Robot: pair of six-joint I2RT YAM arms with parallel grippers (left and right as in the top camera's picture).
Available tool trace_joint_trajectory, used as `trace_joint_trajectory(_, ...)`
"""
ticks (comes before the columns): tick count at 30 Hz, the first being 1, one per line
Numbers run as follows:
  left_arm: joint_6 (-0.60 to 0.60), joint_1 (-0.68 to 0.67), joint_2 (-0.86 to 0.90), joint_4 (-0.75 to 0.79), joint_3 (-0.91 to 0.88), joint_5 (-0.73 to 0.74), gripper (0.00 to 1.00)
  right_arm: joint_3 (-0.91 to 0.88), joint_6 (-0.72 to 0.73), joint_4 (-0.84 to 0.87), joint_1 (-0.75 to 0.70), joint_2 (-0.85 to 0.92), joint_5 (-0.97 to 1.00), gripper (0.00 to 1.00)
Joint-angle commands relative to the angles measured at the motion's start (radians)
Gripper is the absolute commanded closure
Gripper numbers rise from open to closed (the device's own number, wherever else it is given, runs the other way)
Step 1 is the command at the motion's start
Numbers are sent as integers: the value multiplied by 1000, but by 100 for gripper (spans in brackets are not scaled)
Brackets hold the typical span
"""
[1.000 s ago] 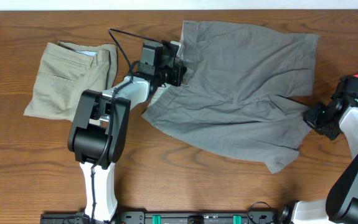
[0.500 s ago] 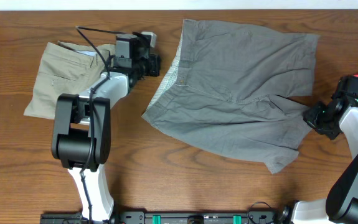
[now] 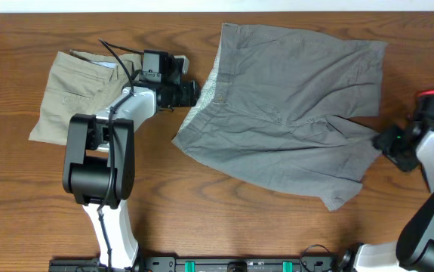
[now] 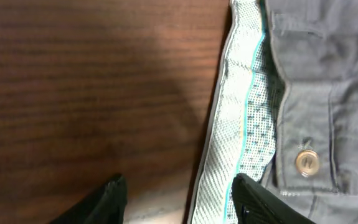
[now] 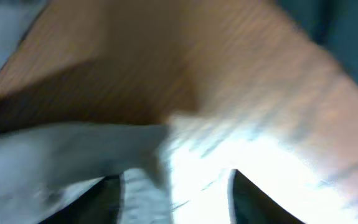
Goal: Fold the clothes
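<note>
The grey shorts [image 3: 292, 106] lie spread flat at the centre right of the table, waistband to the left and legs to the right. My left gripper [image 3: 192, 94] sits open just left of the waistband. In the left wrist view the pale patterned lining [image 4: 247, 118] runs between the fingers of my left gripper [image 4: 179, 202], beside a button [image 4: 306, 162]. My right gripper [image 3: 388, 141] stands open at the hem of the right leg. The right wrist view is blurred, with grey cloth [image 5: 54, 155] by one finger of my right gripper [image 5: 175, 199].
A folded pair of beige shorts [image 3: 88, 94] lies at the left, just behind the left arm. Bare wooden table [image 3: 224, 211] runs along the front. The table's far edge passes close behind the grey shorts.
My left gripper left the waistband, swung left, then came back toward its edge and opened. My right gripper opened and drew slightly right off the leg hem.
</note>
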Motion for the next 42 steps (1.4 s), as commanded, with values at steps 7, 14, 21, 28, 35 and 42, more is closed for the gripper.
trace_joint_trajectory(7, 123, -9, -18, -142, 10, 87, 73, -3, -90, 13, -81, 6, -233, 69)
trace_joint_trajectory(14, 149, -6, -18, -132, 10, 26, 94, -39, -63, 47, -24, 49, -172, 92)
trace_joint_trajectory(21, 137, 18, -18, -133, 10, -64, 94, -72, -50, 445, -25, 124, -202, 99)
trace_joint_trajectory(28, 114, 26, -18, -130, 10, -61, 92, -41, -69, 763, -24, 130, -321, 99)
trace_joint_trajectory(35, 114, 26, -47, -129, 10, 64, 64, 55, -159, 569, -41, 128, -560, 73)
trace_joint_trajectory(42, 185, -20, -161, -128, 10, 173, 94, 85, -196, 371, -10, 122, -816, 84)
